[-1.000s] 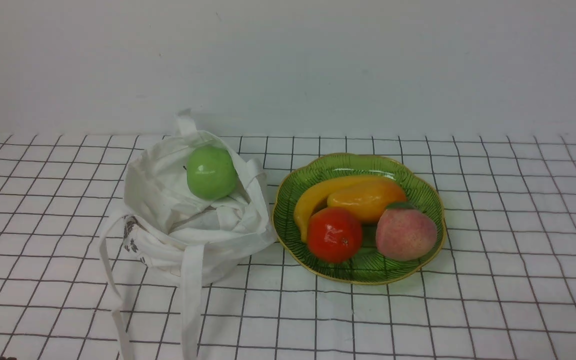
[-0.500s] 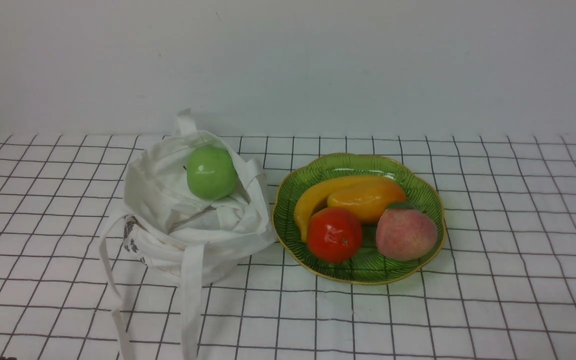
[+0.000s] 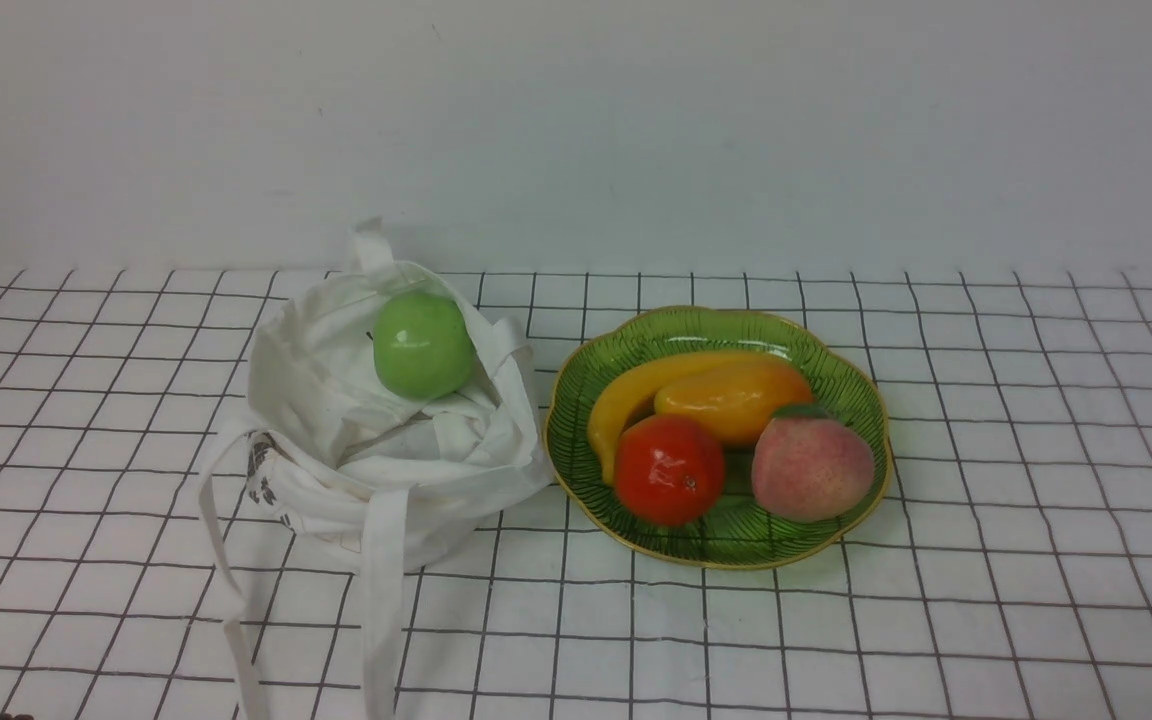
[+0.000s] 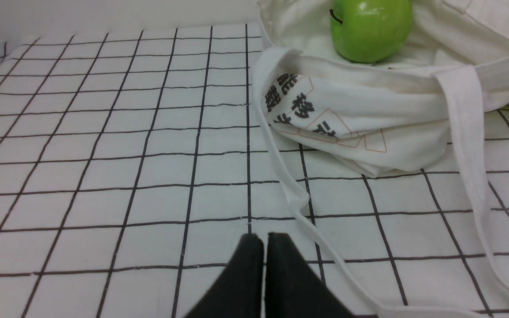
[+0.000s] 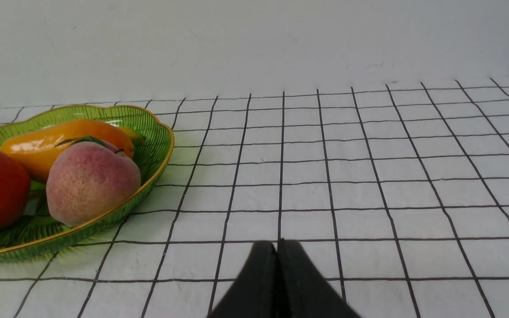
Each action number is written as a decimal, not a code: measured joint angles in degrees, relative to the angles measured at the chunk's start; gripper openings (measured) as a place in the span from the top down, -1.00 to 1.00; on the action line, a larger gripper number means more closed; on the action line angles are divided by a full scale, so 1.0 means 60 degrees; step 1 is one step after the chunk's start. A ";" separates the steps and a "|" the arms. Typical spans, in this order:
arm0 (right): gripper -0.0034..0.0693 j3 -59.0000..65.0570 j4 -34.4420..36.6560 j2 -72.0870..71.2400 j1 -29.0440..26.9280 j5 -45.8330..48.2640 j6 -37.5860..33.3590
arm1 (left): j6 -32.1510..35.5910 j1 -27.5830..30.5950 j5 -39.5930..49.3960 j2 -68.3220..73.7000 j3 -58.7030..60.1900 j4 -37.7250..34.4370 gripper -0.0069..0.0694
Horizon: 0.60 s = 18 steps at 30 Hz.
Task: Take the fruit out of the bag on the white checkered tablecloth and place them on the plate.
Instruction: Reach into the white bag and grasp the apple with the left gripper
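The glossy green apple (image 3: 423, 345) rests in the open mouth of the white cloth bag (image 3: 376, 470), which stands on the white checkered tablecloth (image 3: 1016, 600). The apple (image 4: 369, 28) and bag (image 4: 369, 115) also show in the left wrist view. The green gold-rimmed plate (image 3: 736, 545) sits to the bag's right and shows in the right wrist view (image 5: 148, 176). My left gripper (image 4: 265, 236) is shut and empty, low over the cloth, short of the bag. My right gripper (image 5: 276, 244) is shut and empty, to the right of the plate. Neither gripper shows in the front view.
The plate holds a red tomato (image 3: 669, 470), a pink peach (image 3: 812, 465), a yellow banana (image 3: 626, 395) and an orange mango (image 3: 731, 400). The bag's long straps (image 3: 381, 600) trail towards the front edge. A plain white wall stands behind the table.
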 joint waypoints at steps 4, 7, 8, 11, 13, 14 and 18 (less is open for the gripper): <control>0.94 0.0000 0.0000 0.0000 0.0000 0.0000 0.0000 | 0.0000 0.0000 0.0000 0.0000 0.0000 0.0000 0.84; 0.94 0.0000 0.0000 0.0000 0.0000 0.0000 0.0000 | 0.0000 0.0000 0.0000 0.0000 0.0000 0.0000 0.84; 0.94 0.0000 0.0000 0.0000 0.0000 0.0000 0.0000 | 0.0000 0.0000 0.0000 0.0000 0.0000 0.0000 0.84; 0.94 0.0000 0.0000 0.0000 0.0000 0.0000 0.0000 | -0.0210 0.0000 0.0000 0.0000 0.0000 -0.0311 0.84; 0.94 0.0000 0.0000 0.0000 0.0000 0.0000 0.0000 | -0.0660 0.0000 0.0000 0.0000 0.0000 -0.1063 0.84; 0.94 0.0000 0.0000 0.0000 0.0000 0.0000 0.0000 | -0.1277 0.0000 0.0028 0.0000 0.0000 -0.2115 0.84; 0.94 0.0000 0.0000 0.0000 0.0000 0.0000 0.0000 | -0.2737 0.0000 0.0098 0.0000 0.0009 -0.4927 0.84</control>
